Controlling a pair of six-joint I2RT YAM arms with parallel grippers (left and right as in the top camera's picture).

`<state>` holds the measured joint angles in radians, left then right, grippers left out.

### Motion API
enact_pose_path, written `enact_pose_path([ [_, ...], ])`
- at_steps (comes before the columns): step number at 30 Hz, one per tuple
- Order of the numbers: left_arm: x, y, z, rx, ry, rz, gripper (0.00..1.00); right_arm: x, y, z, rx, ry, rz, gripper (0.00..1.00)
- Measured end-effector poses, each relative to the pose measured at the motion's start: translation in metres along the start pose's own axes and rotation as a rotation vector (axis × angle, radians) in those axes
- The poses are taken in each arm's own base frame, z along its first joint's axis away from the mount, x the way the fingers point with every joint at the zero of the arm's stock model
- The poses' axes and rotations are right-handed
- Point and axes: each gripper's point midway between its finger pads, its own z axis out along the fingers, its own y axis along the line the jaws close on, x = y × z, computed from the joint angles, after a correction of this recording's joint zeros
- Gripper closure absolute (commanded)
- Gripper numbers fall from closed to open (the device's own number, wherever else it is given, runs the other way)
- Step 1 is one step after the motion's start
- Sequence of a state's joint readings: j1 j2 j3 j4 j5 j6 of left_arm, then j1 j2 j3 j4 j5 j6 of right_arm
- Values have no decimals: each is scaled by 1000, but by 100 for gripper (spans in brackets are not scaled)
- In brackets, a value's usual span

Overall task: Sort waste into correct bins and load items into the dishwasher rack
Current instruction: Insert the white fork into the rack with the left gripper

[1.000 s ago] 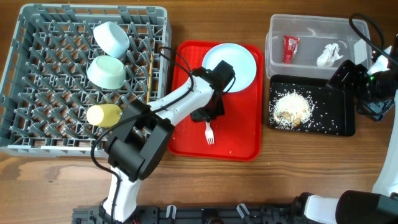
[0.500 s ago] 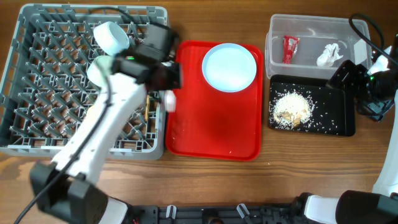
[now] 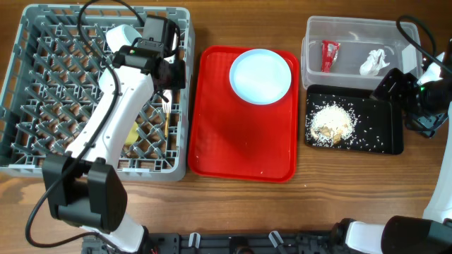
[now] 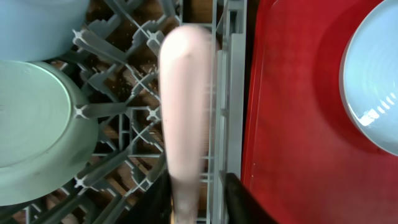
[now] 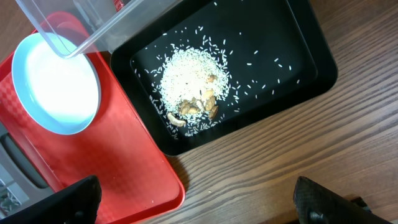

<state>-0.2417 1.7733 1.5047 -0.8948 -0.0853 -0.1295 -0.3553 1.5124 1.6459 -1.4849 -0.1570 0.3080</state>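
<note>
My left gripper (image 3: 168,88) is over the right edge of the grey dishwasher rack (image 3: 42,152), opening around the white fork (image 4: 183,112), which points forward above the rack wall in the left wrist view (image 4: 196,193). Two pale bowls (image 4: 37,124) (image 3: 127,42) and the yellow-green cup (image 3: 131,134) sit in the rack, partly under the arm. The pale blue plate (image 3: 260,75) lies on the red tray (image 3: 240,141). The clear tub (image 3: 353,29) holds the red wrapper (image 3: 330,55) and the tissue (image 3: 373,62). The black tray (image 3: 381,141) holds the food scraps (image 3: 332,123). My right gripper (image 3: 390,86) is open and empty.
The right wrist view shows the black tray (image 5: 298,56) with scraps (image 5: 193,81), the plate (image 5: 56,87), the red tray's corner (image 5: 124,180), the tub's corner (image 5: 93,25) and bare wood below. Thin chopsticks (image 3: 167,120) lie along the rack's right side.
My left gripper took the fork off the red tray and carried it left to the rack's right edge. The right arm has not moved.
</note>
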Motion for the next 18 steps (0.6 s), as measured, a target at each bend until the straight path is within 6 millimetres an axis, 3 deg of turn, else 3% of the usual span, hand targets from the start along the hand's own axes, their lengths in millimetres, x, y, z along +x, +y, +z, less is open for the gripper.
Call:
enact_pose_path([
  [2, 0, 0, 2, -1, 2, 8, 40, 0, 0, 0, 0, 0, 0, 0],
  [6, -1, 0, 1, 0, 0, 6, 35, 0, 0, 0, 1, 1, 1, 0],
  [7, -1, -1, -1, 2, -3, 7, 28, 0, 0, 0, 0, 0, 0, 0],
  [9, -20, -13, -22, 37, -92, 13, 19, 0, 0, 0, 0, 0, 0, 0],
  [12, -50, -60, -59, 176, -262, 66, 15, 0, 0, 0, 0, 0, 0, 0],
  [14, -60, -102, -80, 275, -347, 129, 14, 0, 0, 0, 0, 0, 0, 0],
  [16, -60, -135, -84, 329, -379, 195, 15, 0, 0, 0, 0, 0, 0, 0],
  [18, -53, -164, -71, 358, -374, 280, 16, 0, 0, 0, 0, 0, 0, 0],
])
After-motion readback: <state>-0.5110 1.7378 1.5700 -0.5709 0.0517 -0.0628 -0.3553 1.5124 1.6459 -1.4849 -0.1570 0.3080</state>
